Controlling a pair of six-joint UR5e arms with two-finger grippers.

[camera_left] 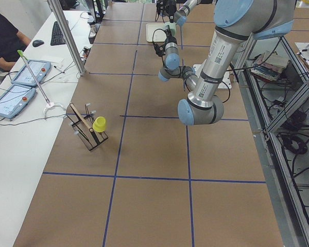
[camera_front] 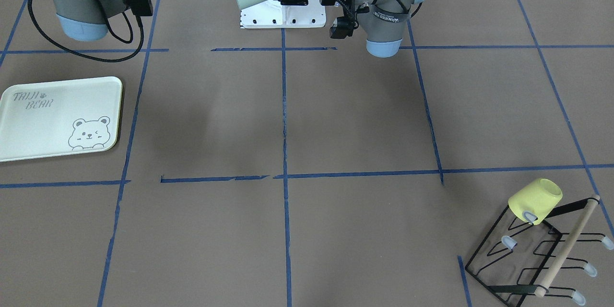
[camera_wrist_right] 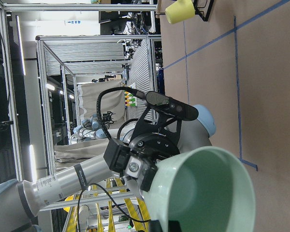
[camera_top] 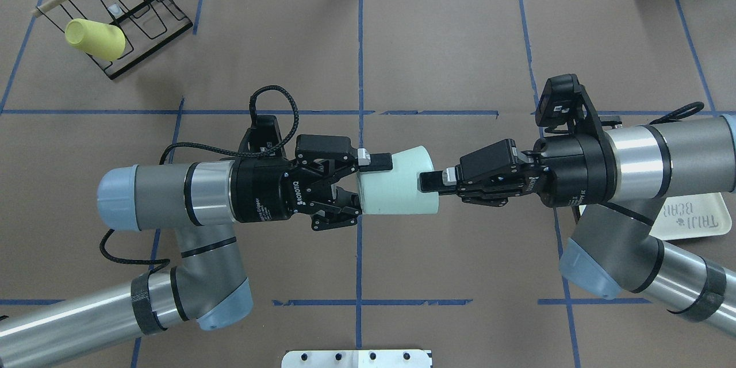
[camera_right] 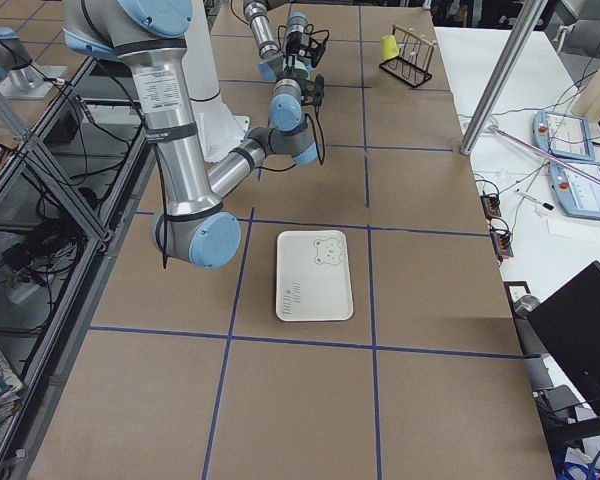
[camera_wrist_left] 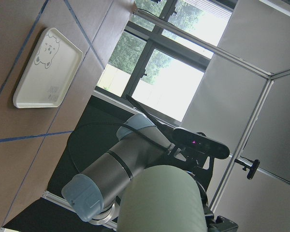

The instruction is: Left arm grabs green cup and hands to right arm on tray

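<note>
Green cup (camera_top: 402,187) clamped: left pincer (camera_top: 372,187); right pincer (camera_top: 428,181) still closing.

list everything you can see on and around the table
green cup: one, pale mint, held sideways in mid-air between both arms
yellow cup: one, yellow, hung on the wire rack
wire rack: one, black with wooden bar, table corner on the robot's far left
tray: one, cream-green with bear drawing, flat on the table's right side
white plate: one, white, table edge at the robot's base
table: one, brown with blue tape grid
left arm: one, grey, jaws shut on the cup's base end
right arm: one, grey, jaws at the cup's rim, grip unclear
</note>
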